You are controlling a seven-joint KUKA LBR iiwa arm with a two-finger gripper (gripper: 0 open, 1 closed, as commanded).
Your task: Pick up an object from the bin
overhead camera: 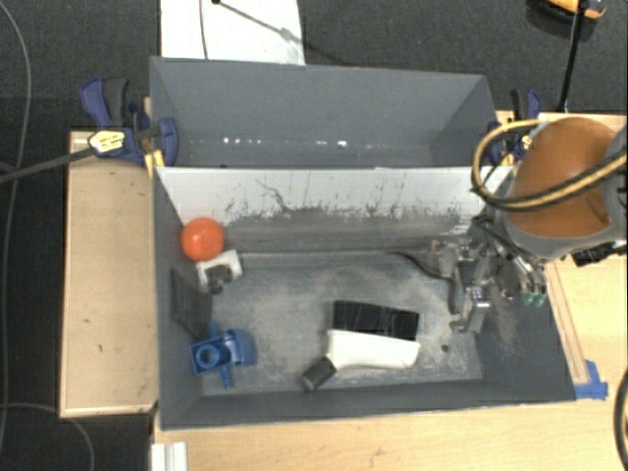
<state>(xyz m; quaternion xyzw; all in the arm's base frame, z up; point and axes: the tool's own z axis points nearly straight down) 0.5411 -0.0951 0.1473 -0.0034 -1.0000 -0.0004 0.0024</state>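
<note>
dark speckled carpet floor [59, 27] all around

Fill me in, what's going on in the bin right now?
The arm reaches in from the right, and its gripper is low at the right end of the grey bin, at a dark, thin curved thing that lies at its fingers. Further to its left lie a flat black block and a white oblong piece against it. An orange ball and a blue plastic part sit far off at the left end. No pick shows yet.
</note>
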